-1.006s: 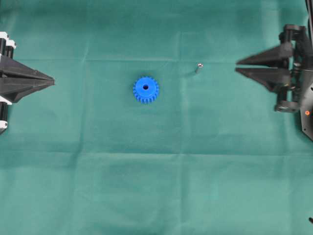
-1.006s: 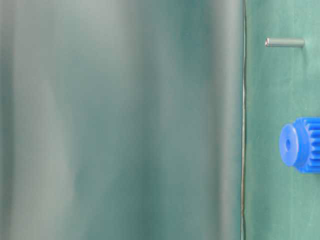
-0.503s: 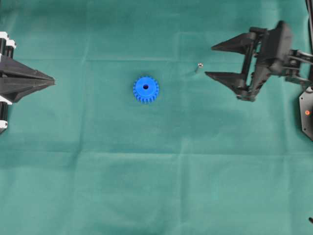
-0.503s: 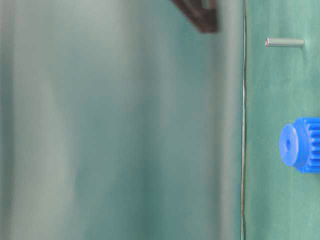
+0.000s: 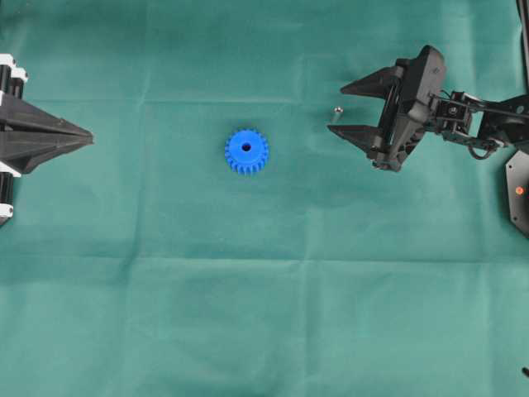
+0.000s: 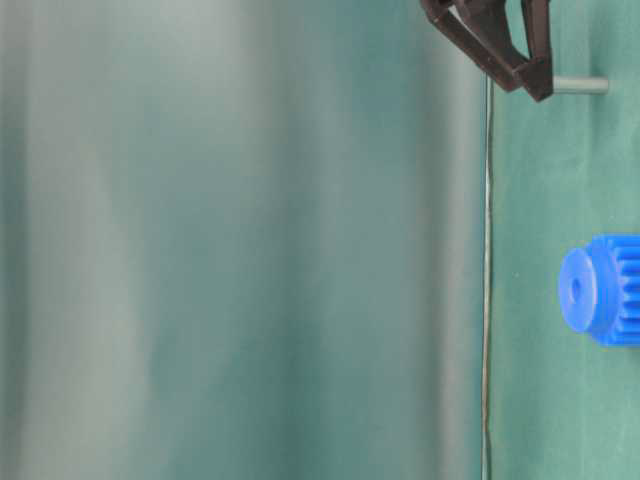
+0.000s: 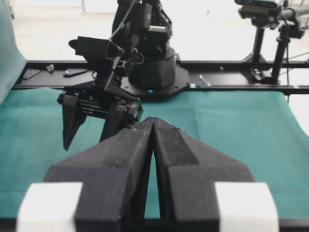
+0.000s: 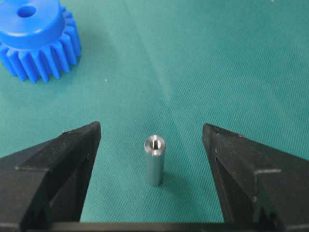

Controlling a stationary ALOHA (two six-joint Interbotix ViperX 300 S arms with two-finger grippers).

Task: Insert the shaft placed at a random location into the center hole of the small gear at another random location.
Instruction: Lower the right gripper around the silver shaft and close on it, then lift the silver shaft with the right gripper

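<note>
The small gear (image 5: 246,150) is bright blue and lies flat on the green cloth with its center hole (image 5: 245,147) facing up. It also shows in the right wrist view as the gear (image 8: 34,38) at the top left. The shaft (image 5: 336,111), a short silver pin, stands upright to the gear's right. My right gripper (image 5: 335,109) is open, one finger on each side of the shaft (image 8: 154,162), touching nothing. At table level its fingers (image 6: 490,40) hang in front of the shaft (image 6: 582,85). My left gripper (image 5: 87,136) rests shut and empty at the far left, its tips (image 7: 153,121) pressed together.
A creased green cloth (image 5: 264,298) covers the whole table. The right arm's base (image 7: 154,72) and a black rail stand at the table's far side in the left wrist view, with camera stands (image 7: 263,43) behind.
My right gripper has swung left from the table's right edge to the shaft and has opened wider. The left gripper, gear and shaft have not moved.
</note>
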